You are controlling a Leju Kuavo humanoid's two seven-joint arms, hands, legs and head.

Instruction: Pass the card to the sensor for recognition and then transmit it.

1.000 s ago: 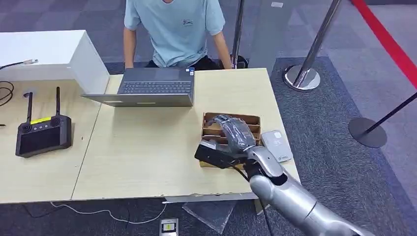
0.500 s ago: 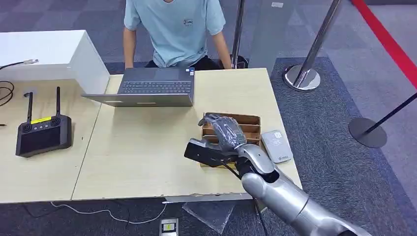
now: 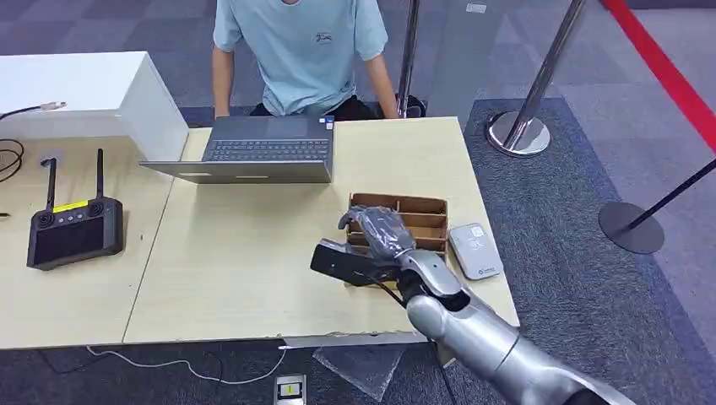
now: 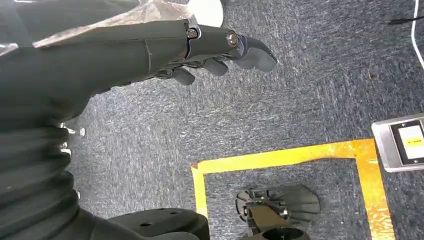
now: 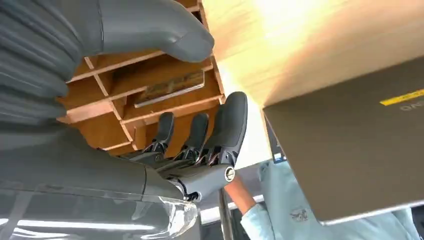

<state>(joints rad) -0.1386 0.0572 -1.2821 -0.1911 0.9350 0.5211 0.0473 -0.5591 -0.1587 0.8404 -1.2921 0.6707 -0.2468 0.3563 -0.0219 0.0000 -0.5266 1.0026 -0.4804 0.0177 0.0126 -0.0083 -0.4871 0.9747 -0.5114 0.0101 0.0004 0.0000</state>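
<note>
The robot's right hand [image 3: 382, 229] hovers over the left part of a brown cardboard divider box [image 3: 422, 207] that sits on the light wooden table [image 3: 253, 253], toward its right front corner. Seen from the right wrist, the thumb [image 5: 160, 30] and the darker fingers [image 5: 227, 130] stand apart above the box's compartments, and nothing sits between them, so the hand is spread and holds nothing. A card [image 5: 170, 89] leans on edge in one compartment of the box, in the gap between thumb and fingers; no finger touches it. From above, the hand covers that compartment.

Just beside the box, on its right, lies a small pale card reader [image 3: 475, 250], flat on the table near the edge. A black camera block [image 3: 346, 263] juts from the right wrist toward the table's middle.

The left hand [image 4: 200, 50] hangs low over grey carpet [image 4: 300, 100], with its fingers open and holding nothing. Below it runs a yellow tape outline [image 4: 280, 155] on the floor.

Across the table sits a person in a light blue T-shirt [image 3: 300, 51] behind an open grey laptop [image 3: 253, 150]. On the neighbouring table to the left lies a black handheld controller [image 3: 72, 228] with two upright antennas, and a white box [image 3: 84, 93] stands behind it. Chrome stanchion posts [image 3: 528, 126] stand on the carpet to the right.
</note>
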